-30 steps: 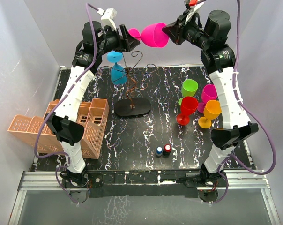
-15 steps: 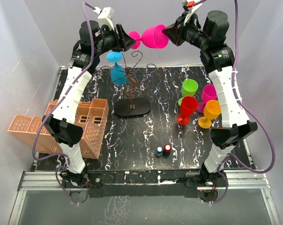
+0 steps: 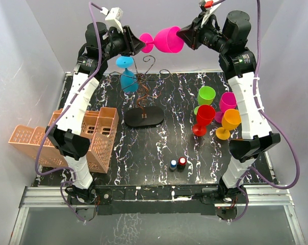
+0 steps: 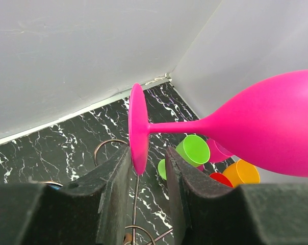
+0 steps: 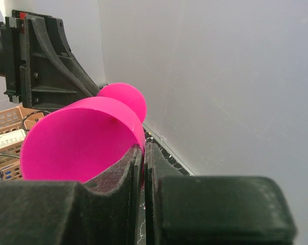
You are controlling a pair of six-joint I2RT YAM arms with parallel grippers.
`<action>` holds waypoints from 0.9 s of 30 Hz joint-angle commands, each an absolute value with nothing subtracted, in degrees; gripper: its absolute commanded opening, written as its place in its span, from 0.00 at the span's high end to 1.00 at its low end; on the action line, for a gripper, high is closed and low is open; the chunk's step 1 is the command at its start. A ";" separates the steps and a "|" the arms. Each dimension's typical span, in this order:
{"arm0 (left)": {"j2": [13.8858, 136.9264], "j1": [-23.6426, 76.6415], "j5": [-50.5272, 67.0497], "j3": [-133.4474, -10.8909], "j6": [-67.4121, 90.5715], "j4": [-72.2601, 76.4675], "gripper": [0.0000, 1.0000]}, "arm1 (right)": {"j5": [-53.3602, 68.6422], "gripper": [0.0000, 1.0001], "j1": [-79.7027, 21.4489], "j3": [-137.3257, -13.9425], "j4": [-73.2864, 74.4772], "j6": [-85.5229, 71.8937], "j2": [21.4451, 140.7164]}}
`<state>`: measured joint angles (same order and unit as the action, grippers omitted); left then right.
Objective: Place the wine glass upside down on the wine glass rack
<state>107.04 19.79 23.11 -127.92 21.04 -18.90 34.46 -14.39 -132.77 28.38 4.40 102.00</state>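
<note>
— So, where was the wine glass?
— High in the air over the far edge of the table. It lay on its side between the two arms, bowl toward the right arm and foot toward the left.
— What did the right gripper have?
— The rim of the bowl. Its jaws were pinched tight on the thin wall.
— And the left gripper?
— Its fingers stood apart, one on each side of the round foot. The foot sat close against one finger, and a gap showed before the other.
— Where was the wine glass rack?
— Upright on the table, below the foot end of the wine glass and clear of it. A blue glass hung upside down from its left side.
— Anything else?
— A green glass, a red glass and an orange glass stood together by the right arm. An orange crate sat at the table's left edge.
</note>
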 commanded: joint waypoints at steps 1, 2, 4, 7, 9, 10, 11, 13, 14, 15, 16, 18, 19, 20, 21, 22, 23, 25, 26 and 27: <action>103.12 20.20 25.19 -128.76 22.12 -17.30 0.72 | 37.09 0.92 -14.50 -135.35 25.91 3.34 101.68; 103.03 20.15 25.31 -128.62 22.33 -17.27 0.74 | 37.29 0.92 -14.44 -135.35 25.89 3.27 101.73; 102.87 20.13 25.33 -128.42 22.58 -17.23 0.76 | 37.59 0.92 -14.48 -135.35 25.86 3.23 101.73; 102.70 20.04 25.42 -128.33 22.72 -17.18 0.77 | 38.00 0.92 -14.47 -135.36 25.84 3.11 101.76; 102.66 19.97 25.60 -128.25 23.16 -17.07 0.78 | 38.41 0.92 -14.49 -135.19 25.78 2.83 101.85; 102.61 19.88 25.70 -128.13 23.51 -16.93 0.78 | 38.75 0.92 -14.49 -135.11 25.69 2.61 101.82; 102.61 19.80 25.72 -128.01 23.89 -16.84 0.79 | 39.07 0.92 -14.46 -135.02 25.60 2.51 101.78; 102.58 19.58 25.83 -127.80 24.56 -16.70 0.79 | 39.32 0.92 -14.48 -135.00 25.51 2.24 101.82; 102.53 19.41 25.84 -127.65 24.87 -16.64 0.79 | 39.27 0.92 -14.48 -135.00 25.41 2.26 101.79; 102.49 19.26 25.98 -127.56 25.14 -16.57 0.80 | 39.28 0.92 -14.49 -135.00 25.40 2.24 101.80; 102.51 19.05 26.12 -127.49 25.47 -16.47 0.81 | 39.29 0.92 -14.48 -135.00 25.40 2.28 101.87; 102.50 18.75 26.29 -127.36 25.89 -16.26 0.83 | 39.41 0.92 -14.49 -135.00 25.49 2.27 101.89; 102.55 18.65 26.34 -127.29 26.04 -16.16 0.83 | 39.60 0.92 -14.45 -135.00 25.52 2.22 101.90; 102.50 18.56 26.32 -127.20 26.21 -16.09 0.84 | 39.78 0.92 -14.45 -135.00 25.46 2.28 102.01; 102.56 18.43 26.32 -127.19 26.38 -16.00 0.84 | 39.94 0.92 -14.44 -135.00 25.43 2.27 101.98; 102.50 18.39 26.34 -127.11 26.49 -15.93 0.84 | 40.05 0.92 -14.42 -135.00 25.47 2.27 101.98; 102.48 18.29 26.33 -127.09 26.46 -15.89 0.84 | 40.14 0.92 -14.47 -135.00 25.50 2.27 101.97; 102.49 18.20 26.11 -127.09 26.28 -15.90 0.84 | 40.11 0.92 -14.48 -134.91 25.43 2.24 101.92; 102.44 18.19 25.97 -127.13 26.21 -15.95 0.85 | 39.94 0.92 -14.48 -134.91 25.44 2.27 101.97; 102.41 18.12 25.89 -127.10 26.19 -16.03 0.86 | 39.63 0.92 -14.50 -134.91 25.40 2.40 102.02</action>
